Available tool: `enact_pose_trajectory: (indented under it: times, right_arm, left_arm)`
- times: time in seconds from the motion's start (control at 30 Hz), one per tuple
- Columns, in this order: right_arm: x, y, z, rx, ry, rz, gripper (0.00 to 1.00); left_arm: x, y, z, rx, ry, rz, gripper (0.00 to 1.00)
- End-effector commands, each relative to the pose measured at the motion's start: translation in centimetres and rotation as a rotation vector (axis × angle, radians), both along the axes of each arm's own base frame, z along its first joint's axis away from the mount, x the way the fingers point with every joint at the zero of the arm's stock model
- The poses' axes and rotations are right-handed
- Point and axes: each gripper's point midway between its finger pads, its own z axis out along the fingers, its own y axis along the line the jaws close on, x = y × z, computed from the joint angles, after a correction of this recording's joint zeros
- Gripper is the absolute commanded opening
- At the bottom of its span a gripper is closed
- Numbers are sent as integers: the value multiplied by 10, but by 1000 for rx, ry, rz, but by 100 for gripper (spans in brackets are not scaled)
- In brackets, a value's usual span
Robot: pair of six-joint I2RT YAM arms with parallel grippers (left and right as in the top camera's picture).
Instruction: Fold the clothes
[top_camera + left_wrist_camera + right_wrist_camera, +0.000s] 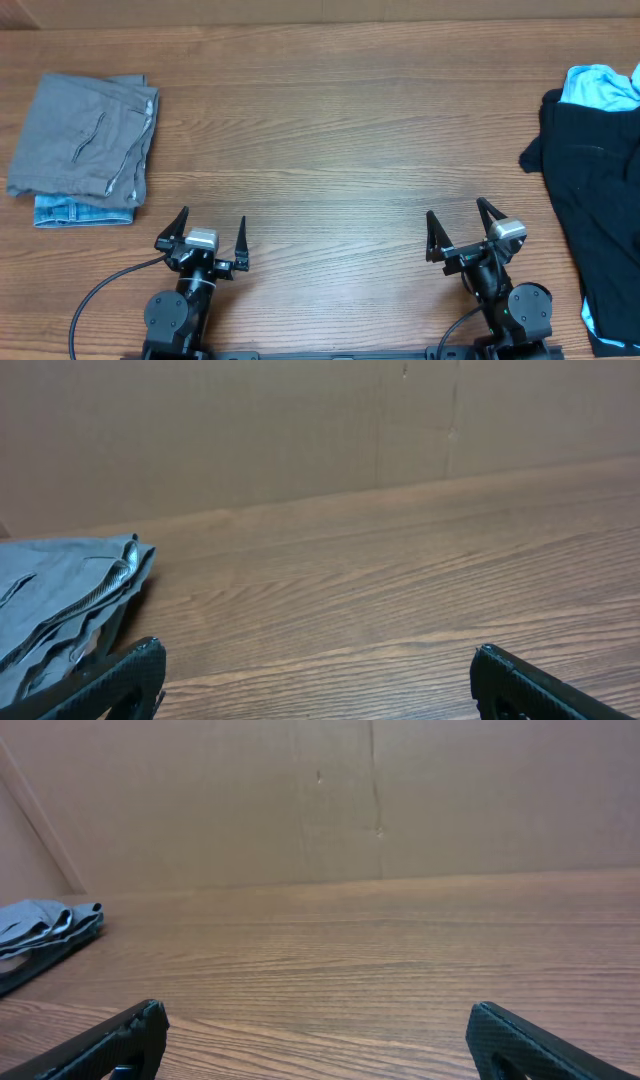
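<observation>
There are four garments, namely one grey piece (85,135), one denim piece (80,212), one black piece (595,190) and one light blue piece (600,87), plus two grippers, the left gripper (212,218) and the right gripper (455,210), and one wooden table (330,130).

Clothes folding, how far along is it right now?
Done: the grey piece lies folded on the denim piece on the left side. In hand: nothing; the left tool and right tool stand open and empty near the front edge. Left: the black garment and light blue T-shirt, heaped unfolded at the right edge.
</observation>
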Motion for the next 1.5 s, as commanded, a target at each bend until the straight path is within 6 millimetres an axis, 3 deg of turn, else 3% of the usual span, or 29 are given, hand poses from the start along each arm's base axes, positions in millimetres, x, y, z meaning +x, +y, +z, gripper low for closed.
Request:
enact_pose_trajectory:
  times: [0.0, 1.13, 1.3, 1.47]
  right_arm:
    - [0, -2, -1, 1, -7, -11, 100]
    - [1, -6, -1, 0, -7, -33, 100]
    - [-1, 0, 12, 30, -39, 2, 100]
    - [-15, -3, 66, 101, -80, 4, 100]
  left_arm:
    - [0, 1, -1, 20, -4, 7, 100]
    - [0, 1, -1, 20, -4, 7, 100]
    - [0, 1, -1, 20, -4, 7, 100]
    - [0, 1, -1, 20, -4, 7, 100]
